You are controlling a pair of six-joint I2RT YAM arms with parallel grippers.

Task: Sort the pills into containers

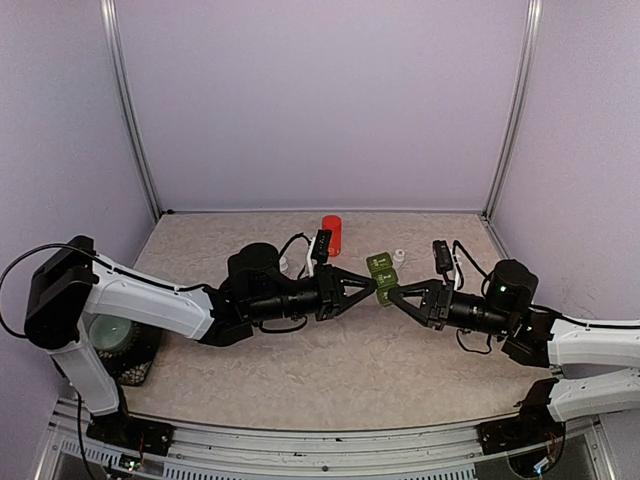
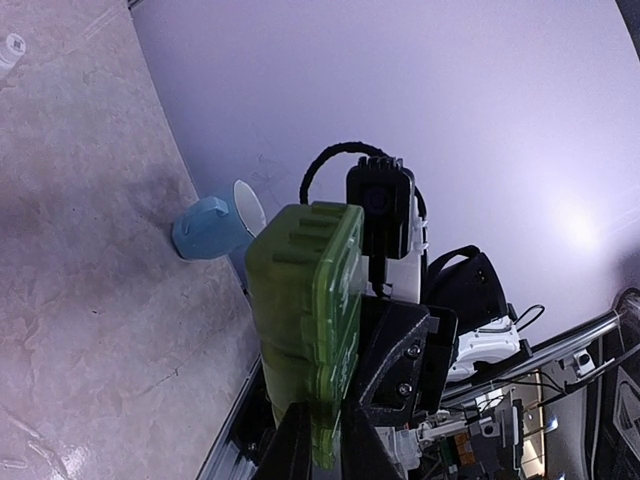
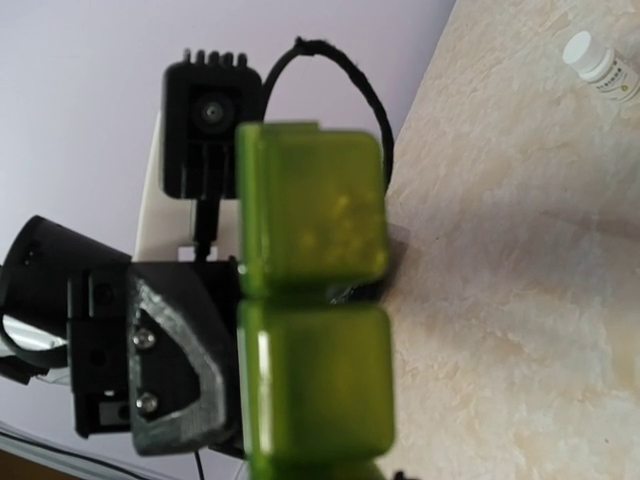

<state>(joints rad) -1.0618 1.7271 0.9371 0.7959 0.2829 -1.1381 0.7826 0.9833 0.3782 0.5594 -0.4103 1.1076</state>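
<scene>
Containers, one green strip, hung between the two claws over the table, long axis running near to far, crosswise to both. Left claw and right claw each gripped it, closed, from opposite sides.

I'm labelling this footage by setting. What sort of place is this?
Probably a robot test cell in a lab: plain lilac walls on aluminium posts enclose a speckled table, with two robot arms, left and right, mounted at its near edge.
</scene>
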